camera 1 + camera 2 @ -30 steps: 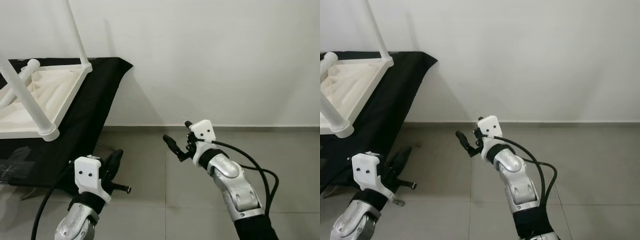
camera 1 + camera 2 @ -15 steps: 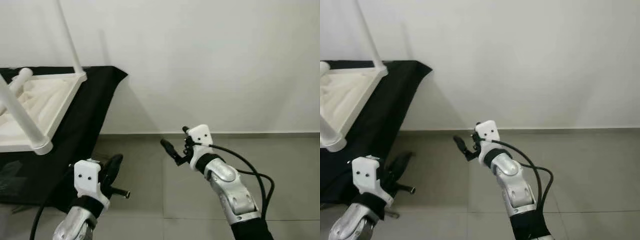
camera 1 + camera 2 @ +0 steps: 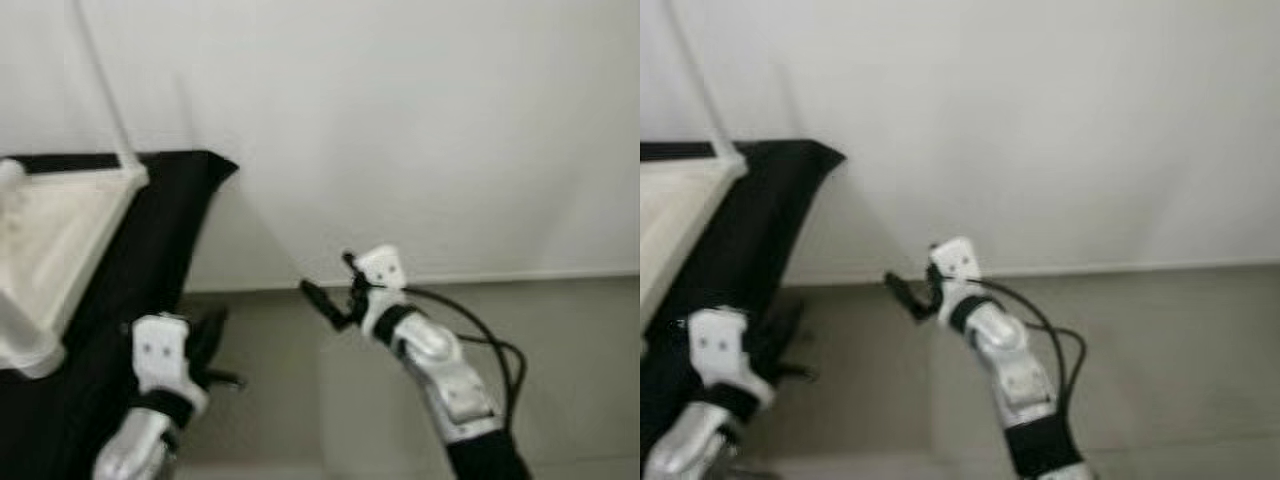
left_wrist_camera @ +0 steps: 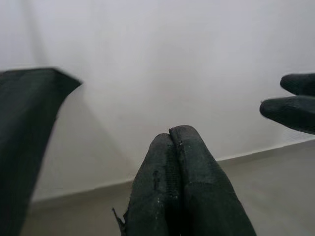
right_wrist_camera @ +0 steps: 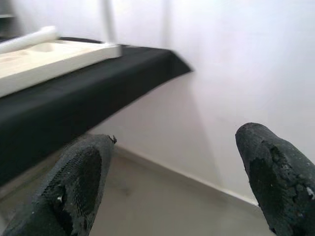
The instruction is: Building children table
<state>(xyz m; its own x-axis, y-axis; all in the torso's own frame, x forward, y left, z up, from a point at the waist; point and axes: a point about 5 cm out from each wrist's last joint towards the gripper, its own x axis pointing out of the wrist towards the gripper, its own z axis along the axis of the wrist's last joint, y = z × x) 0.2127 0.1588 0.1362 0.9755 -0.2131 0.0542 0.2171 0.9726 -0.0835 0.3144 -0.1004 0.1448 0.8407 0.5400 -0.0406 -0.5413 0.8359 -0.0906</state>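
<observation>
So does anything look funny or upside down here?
Yes. The white children's table lies upside down on the black-covered surface, with a leg pointing up. Neither the left gripper nor the right gripper holds anything.

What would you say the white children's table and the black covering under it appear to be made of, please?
The white table lies upside down. It looks like painted wood or moulded plastic with a smooth, matte finish; the blur leaves that open. Its thin leg is round and evenly white. The black covering looks like matte fabric, since it drapes over the edge and hangs down in a soft fall without any shine.
</observation>
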